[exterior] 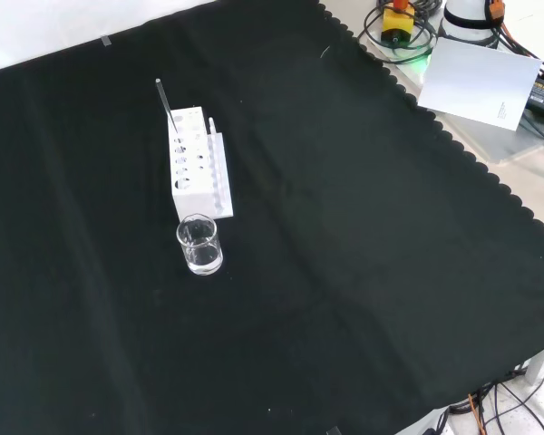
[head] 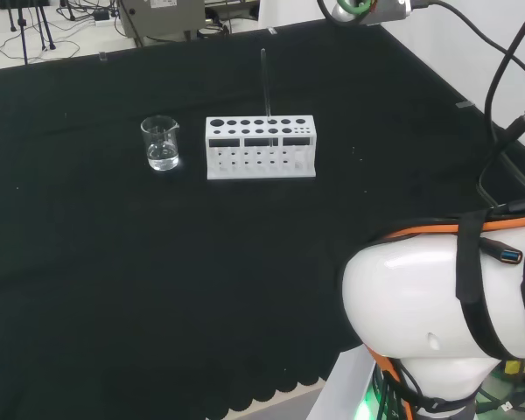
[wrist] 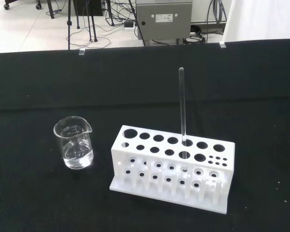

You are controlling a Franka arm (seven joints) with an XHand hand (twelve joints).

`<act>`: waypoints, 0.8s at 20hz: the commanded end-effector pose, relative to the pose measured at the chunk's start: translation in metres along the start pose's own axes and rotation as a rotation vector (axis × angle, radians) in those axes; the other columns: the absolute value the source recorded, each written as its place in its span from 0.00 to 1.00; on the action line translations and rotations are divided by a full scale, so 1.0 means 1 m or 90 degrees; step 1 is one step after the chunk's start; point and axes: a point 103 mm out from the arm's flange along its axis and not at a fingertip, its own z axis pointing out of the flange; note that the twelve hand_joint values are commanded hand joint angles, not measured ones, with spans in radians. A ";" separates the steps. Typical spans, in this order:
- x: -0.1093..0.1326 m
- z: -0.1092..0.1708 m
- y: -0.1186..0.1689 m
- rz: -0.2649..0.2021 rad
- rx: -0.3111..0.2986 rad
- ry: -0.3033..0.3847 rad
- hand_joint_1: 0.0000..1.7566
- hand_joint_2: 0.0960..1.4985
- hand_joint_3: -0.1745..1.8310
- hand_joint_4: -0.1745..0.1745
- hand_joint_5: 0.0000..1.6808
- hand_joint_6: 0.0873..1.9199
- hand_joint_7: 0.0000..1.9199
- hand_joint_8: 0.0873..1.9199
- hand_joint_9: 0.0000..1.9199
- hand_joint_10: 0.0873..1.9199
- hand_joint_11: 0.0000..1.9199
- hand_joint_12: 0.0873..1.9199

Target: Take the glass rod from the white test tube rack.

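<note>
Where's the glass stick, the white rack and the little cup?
glass rod [wrist: 181, 104], wrist view, middle of its shaft
white rack [wrist: 135, 153], wrist view, front wall
beaker [wrist: 73, 145], wrist view, clear side

The rod [head: 264, 83] stands upright in a back-row hole of the rack [head: 261, 147]; in the head view, the beaker [head: 161, 143] sits just left of the rack.
</note>
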 end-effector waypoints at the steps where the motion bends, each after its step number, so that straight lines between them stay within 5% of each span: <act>1: 0.001 0.000 0.001 -0.003 -0.007 -0.007 0.34 0.50 0.41 0.13 0.02 0.01 0.00 0.24 0.00 0.35 0.00 0.43; 9: 0.014 0.007 0.006 -0.016 0.003 -0.011 0.33 0.56 0.33 0.13 0.05 0.00 0.00 0.26 0.00 0.36 0.00 0.42; 16: 0.013 0.015 0.017 -0.011 0.018 -0.019 0.33 0.57 0.32 0.14 0.06 0.00 0.01 0.37 0.02 0.42 0.00 0.56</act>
